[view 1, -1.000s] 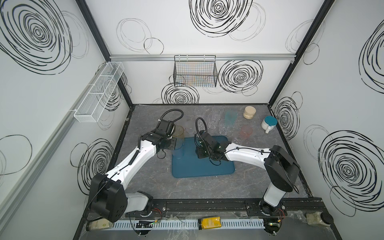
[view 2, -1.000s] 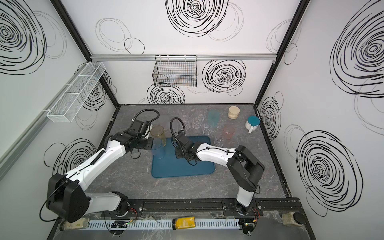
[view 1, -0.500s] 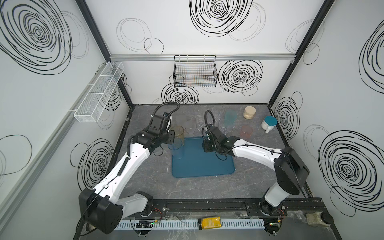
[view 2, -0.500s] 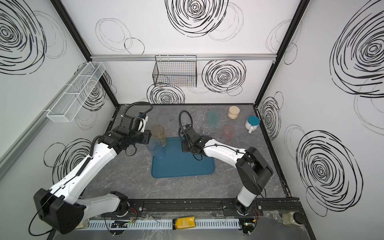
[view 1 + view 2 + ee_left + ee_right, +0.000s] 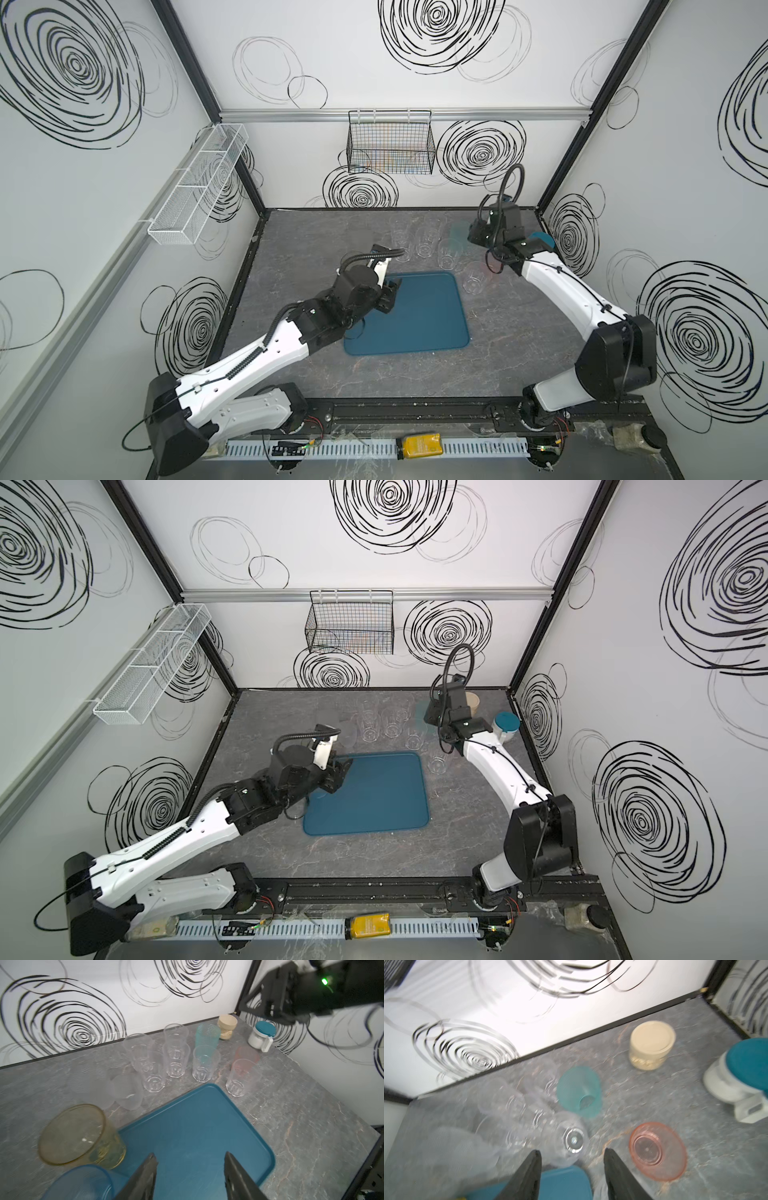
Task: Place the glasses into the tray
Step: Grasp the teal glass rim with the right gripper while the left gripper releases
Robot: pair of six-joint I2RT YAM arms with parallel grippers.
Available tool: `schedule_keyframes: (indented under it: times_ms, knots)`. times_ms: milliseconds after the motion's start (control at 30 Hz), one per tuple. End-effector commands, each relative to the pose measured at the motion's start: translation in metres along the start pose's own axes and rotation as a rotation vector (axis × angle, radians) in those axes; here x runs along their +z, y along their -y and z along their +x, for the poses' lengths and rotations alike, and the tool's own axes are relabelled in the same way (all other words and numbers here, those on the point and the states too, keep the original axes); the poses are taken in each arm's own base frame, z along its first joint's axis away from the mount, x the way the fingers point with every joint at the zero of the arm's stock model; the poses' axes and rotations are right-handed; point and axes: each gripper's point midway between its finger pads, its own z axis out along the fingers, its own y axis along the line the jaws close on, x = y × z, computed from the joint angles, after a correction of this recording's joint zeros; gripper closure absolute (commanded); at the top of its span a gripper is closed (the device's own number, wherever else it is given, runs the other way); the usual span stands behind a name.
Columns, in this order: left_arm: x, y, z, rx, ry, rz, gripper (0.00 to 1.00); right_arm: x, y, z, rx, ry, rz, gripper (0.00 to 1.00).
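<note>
Both claws released and empty
Glasses (image 5: pixel 176 1064) are stood upright on the surface (image 5: pixel 291 1105) behind the tray (image 5: pixel 197 1126); the right claw (image 5: pixel 572 1151) is held over them, nearer than the left claw (image 5: pixel 189 1154)

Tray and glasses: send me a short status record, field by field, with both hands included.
tray: middle bare, no glass in it
amber glass: by the tray's edge; on or off it, cannot tell
blue glass: next to the amber glass, same edge
off the tray: clear glasses, teal glass, pink glass, frosted glasses, on the table beyond it
left hand: open, empty, over the tray
right hand: open, empty, above the far glasses
</note>
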Motion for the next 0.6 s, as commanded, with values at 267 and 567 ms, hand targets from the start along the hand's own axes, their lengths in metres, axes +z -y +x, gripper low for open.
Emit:
schedule_keyframes:
  times_ms: [267, 567]
  knots:
    - [0.010, -0.015, -0.001, 0.102, 0.169, -0.134, 0.16, 0.085, 0.029, 0.005, 0.135, -0.185, -0.070, 0.40]
    - [0.005, -0.023, 0.003, 0.085, 0.195, -0.085, 0.09, 0.112, 0.014, 0.025, 0.142, -0.258, -0.101, 0.43]
